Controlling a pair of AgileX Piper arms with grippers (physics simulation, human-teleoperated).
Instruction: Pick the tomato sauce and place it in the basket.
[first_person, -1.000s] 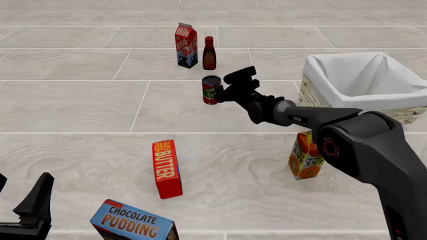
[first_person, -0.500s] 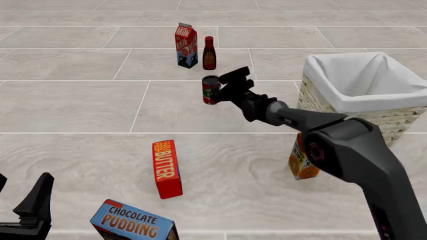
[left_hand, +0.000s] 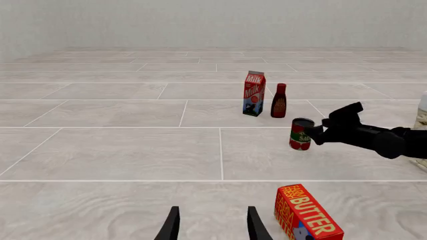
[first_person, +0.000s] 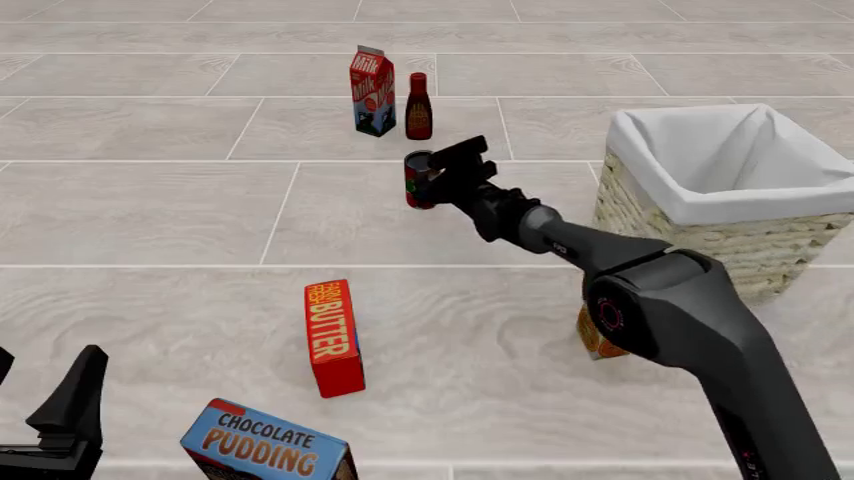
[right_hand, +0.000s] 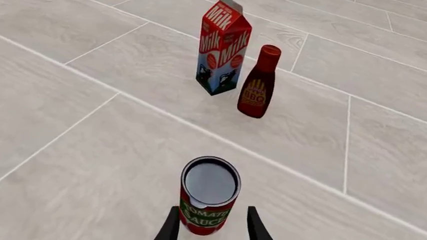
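**Right pincer brackets the tomato sauce can**

Left wrist view: the left pincer (left_hand: 212, 225) shows only its two dark fingertips, spread apart with bare table (left_hand: 120, 150) between them and nothing held. Ahead, the tomato sauce (left_hand: 301, 134) stands upright, and the right pincer (left_hand: 320, 131) reaches it from its 3 o'clock side, fingers at the can's flank. Beyond the can stand the milk carton (left_hand: 253, 93) and the dark-red bottle (left_hand: 278, 101), just beside each other. The butter box (left_hand: 306, 219) lies close to the camera.

Front view: the tomato sauce (first_person: 419, 180) sits near mid-table, at 6 o'clock from the bottle (first_person: 418, 106) and milk carton (first_person: 372, 91). The right pincer (first_person: 434, 178) is at the can's 3 o'clock side, its fingers overlapping the can. The basket (first_person: 694, 230) stands well apart, at 3 o'clock from the can, its white liner folded over the rim. A juice carton (first_person: 594, 340) is mostly hidden behind the right arm. The butter box (first_person: 334, 337) lies at 6 o'clock from the can, and the chocolate pudding box (first_person: 267, 447) nearer still. The left pincer (first_person: 67, 415) is at the lower-left edge, well apart from everything.

Right wrist view: the tomato sauce (right_hand: 209, 194) stands between the right pincer's (right_hand: 212, 227) fingertips, one on each side of its lower body. The jaws are parted about can-wide; whether they press the can I cannot tell.
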